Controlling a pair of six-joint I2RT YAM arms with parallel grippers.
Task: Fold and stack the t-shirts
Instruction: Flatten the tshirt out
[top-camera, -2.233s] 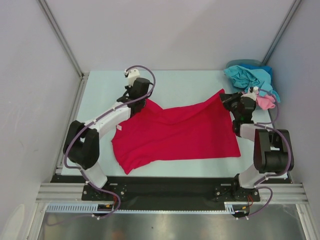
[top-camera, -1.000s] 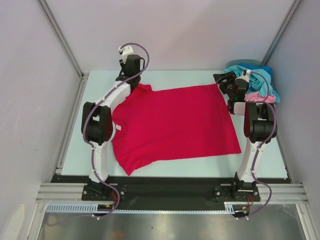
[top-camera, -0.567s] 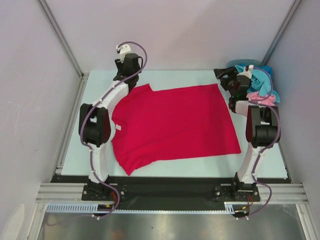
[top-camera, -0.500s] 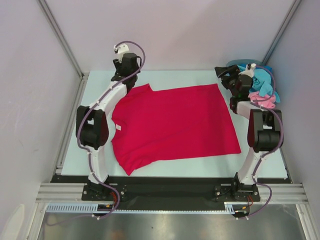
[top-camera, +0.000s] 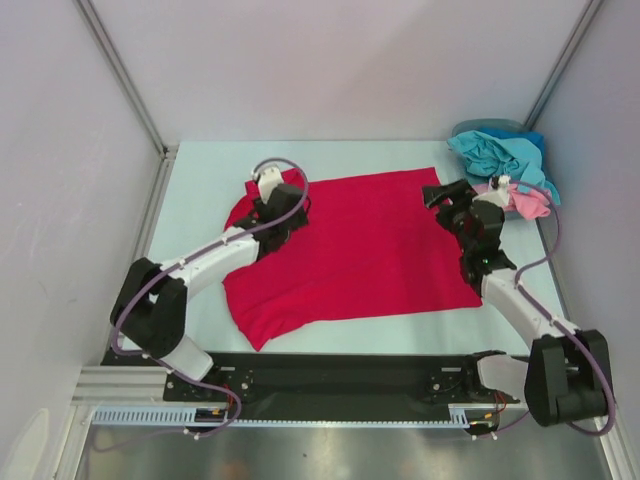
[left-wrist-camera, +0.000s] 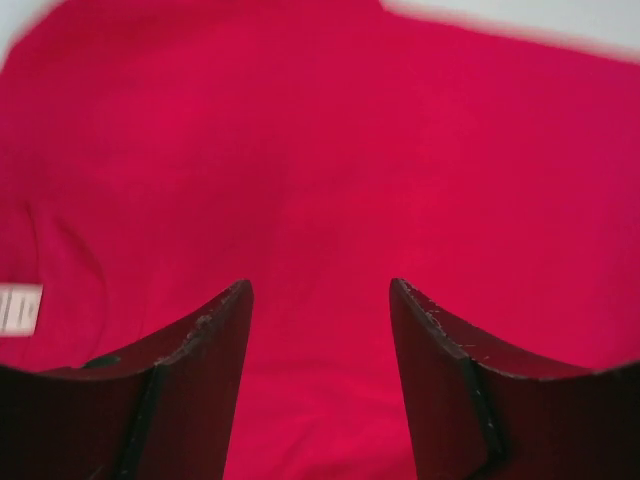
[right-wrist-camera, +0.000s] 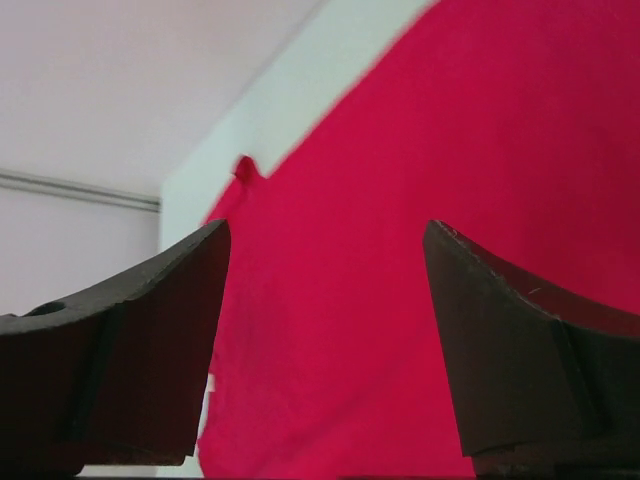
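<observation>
A crimson red t-shirt (top-camera: 360, 255) lies spread flat across the middle of the table. Its white neck label (left-wrist-camera: 18, 310) shows at the left edge of the left wrist view. My left gripper (top-camera: 292, 205) (left-wrist-camera: 320, 285) hovers over the shirt's far left part, open, with only red cloth seen between its fingers. My right gripper (top-camera: 438, 196) (right-wrist-camera: 326, 226) hangs over the shirt's far right corner, open and empty. A teal-blue t-shirt (top-camera: 498, 152) and a light pink one (top-camera: 531, 204) lie bunched at the far right corner.
The blue-grey basket (top-camera: 487, 127) peeks out behind the teal heap at the back right. Bare pale table (top-camera: 200, 190) shows left of the shirt and along its near edge. Grey walls close in the left, back and right sides.
Both arms have drawn back from the table's far edge to above the red shirt. The shirt stays flat where it was laid, and both grippers have opened.
</observation>
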